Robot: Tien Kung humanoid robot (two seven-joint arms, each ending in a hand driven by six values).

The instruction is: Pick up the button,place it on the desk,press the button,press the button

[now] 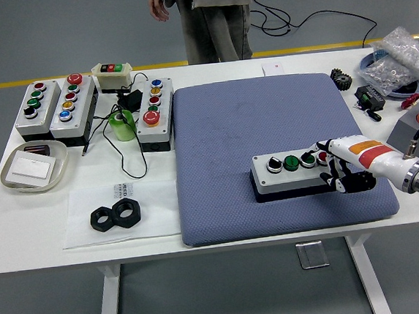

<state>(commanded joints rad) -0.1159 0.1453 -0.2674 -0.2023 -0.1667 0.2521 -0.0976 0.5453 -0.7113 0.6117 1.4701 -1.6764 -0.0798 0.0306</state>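
A grey button box (289, 173) with a black, two green and a red button lies on the blue mat (265, 123), at its front right. My right hand (337, 166) rests on the box's right end. One extended finger reaches over the green button next to the red one (322, 157); the other fingers curl down beside the box. The hand holds nothing. My left arm is out of the picture.
Three more button boxes (51, 106) stand at the back left with a green tape roll (122, 125) and cables. A white tray (34, 166) and two black nuts (116, 215) lie front left. Parts and a bag (398, 60) crowd the right edge. A person (208, 14) stands beyond the table.
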